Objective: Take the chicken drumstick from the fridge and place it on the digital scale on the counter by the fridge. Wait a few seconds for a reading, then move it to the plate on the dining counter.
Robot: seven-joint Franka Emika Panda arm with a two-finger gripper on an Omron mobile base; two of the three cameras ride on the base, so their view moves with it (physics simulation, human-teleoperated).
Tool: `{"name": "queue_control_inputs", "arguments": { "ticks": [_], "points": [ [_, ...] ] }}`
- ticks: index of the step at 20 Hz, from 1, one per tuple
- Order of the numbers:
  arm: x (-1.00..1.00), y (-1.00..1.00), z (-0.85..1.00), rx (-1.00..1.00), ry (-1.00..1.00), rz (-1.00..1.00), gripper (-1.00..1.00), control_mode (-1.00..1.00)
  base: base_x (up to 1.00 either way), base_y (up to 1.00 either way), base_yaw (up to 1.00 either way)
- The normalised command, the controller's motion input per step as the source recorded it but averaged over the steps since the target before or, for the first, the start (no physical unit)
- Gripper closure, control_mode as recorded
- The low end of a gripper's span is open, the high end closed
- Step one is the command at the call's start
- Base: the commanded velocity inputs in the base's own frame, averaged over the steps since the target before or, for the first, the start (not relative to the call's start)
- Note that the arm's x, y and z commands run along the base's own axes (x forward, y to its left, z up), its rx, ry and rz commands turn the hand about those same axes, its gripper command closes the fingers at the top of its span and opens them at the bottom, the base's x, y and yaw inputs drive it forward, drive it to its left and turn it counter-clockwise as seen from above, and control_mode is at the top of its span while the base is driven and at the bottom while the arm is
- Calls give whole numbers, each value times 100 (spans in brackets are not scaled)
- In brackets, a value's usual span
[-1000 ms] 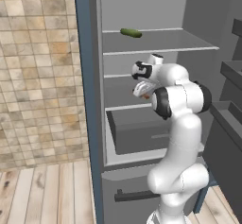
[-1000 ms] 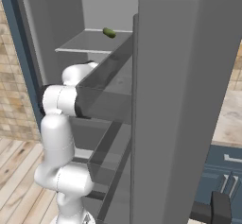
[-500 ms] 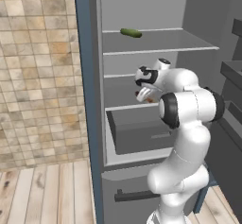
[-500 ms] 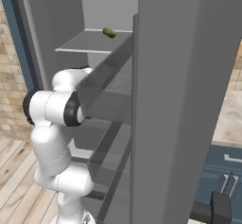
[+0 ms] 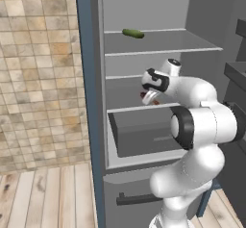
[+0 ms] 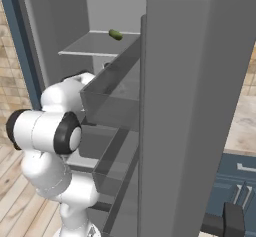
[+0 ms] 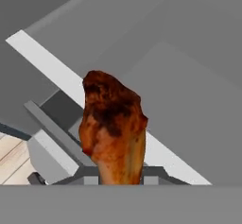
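The chicken drumstick point(image 7: 113, 128), orange-brown with charred patches, stands upright between my fingers in the hand view. My gripper point(image 7: 120, 180) is shut on its thin lower end. In the left base view the gripper point(image 5: 150, 95) hangs just in front of the fridge's point(image 5: 158, 43) middle shelf. A bit of the red-brown drumstick point(image 5: 154, 102) shows below it. The fridge stands open with pale shelves. In the right base view its door point(image 6: 200, 106) hides the hand.
A green cucumber point(image 5: 133, 33) lies on the top shelf. A grey drawer point(image 5: 144, 131) sits pulled out under the gripper. A tan tiled wall point(image 5: 38, 78) stands left of the fridge. A beige counter top point(image 6: 245, 126) shows past the door, over dark blue cabinet fronts.
The hand has sunk a little and come outward with the drumstick still in it. The elbow has swung right and down. The fridge and the cucumber have not moved.
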Motion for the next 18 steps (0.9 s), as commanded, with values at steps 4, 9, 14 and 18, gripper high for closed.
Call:
{"name": "queue_control_inputs", "arguments": {
  "ticks": [4, 9, 14, 18],
  "points": [
    [-59, 0, 59, 0, 0, -7, 100, -100, 0, 0, 0],
    [-88, 0, 42, 0, 0, -16, 100, -100, 0, 0, 0],
    [-100, 0, 25, 0, 0, -24, 100, -100, 0, 0, 0],
    [-100, 0, 24, 0, 0, -27, 100, -100, 0, 0, 0]
  ]
}}
